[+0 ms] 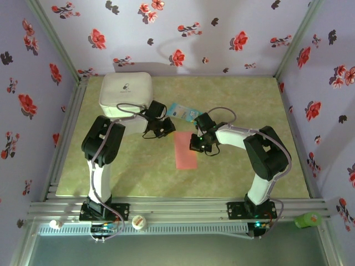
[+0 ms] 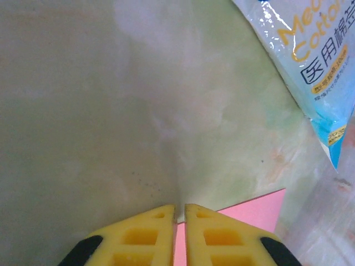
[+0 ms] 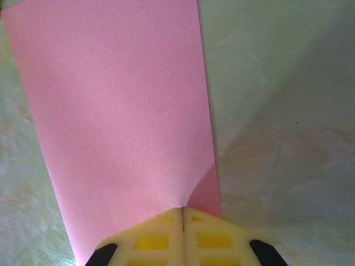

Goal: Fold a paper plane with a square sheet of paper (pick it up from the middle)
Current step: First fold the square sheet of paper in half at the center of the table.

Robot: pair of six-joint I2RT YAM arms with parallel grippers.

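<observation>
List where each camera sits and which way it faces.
Top external: above and behind the robot, looking down at the table; both arms show.
Left wrist: looks down past the left hand at the pink paper's corner and a blue packet.
Right wrist: looks down past the right hand at the paper.
Shared: both wrist views see the paper.

Light-blue packet (image 2: 310, 61) cropped by the left wrist view's top and right edges, its print cut mid-word, pink sheet of paper (image 3: 122, 111) running off the right wrist view's top, near end hidden under the right gripper (image 3: 182, 209), whether those closed jaws pinch it unclear.
</observation>
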